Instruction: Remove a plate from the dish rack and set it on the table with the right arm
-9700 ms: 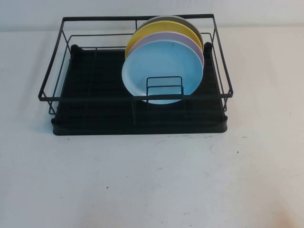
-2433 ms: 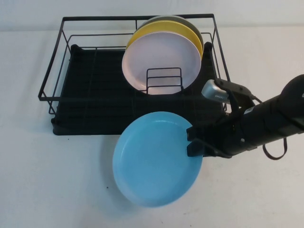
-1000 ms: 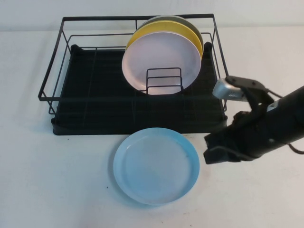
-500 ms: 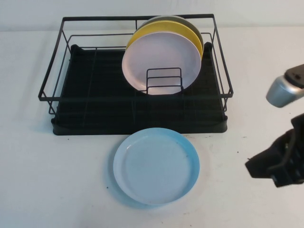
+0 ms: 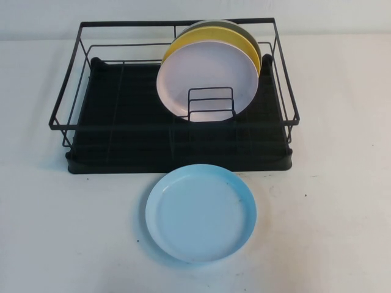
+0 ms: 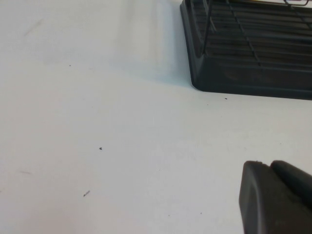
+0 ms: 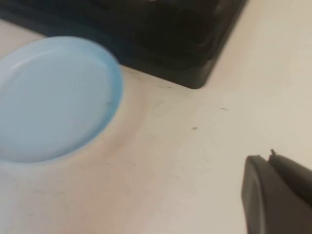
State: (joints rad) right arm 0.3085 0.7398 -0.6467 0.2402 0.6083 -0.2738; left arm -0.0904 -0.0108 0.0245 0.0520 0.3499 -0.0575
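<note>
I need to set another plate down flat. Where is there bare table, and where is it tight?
The table is bare right of the blue plate, and left of it, in front of the dish rack. The rack's right half is crowded with the lilac plate and yellow plate. The left gripper and right gripper sit near the table's edges.

Sky-blue plate (image 5: 201, 212) flat on speckled table (image 5: 73, 232), just before black wire dish rack (image 5: 122, 140)
</note>
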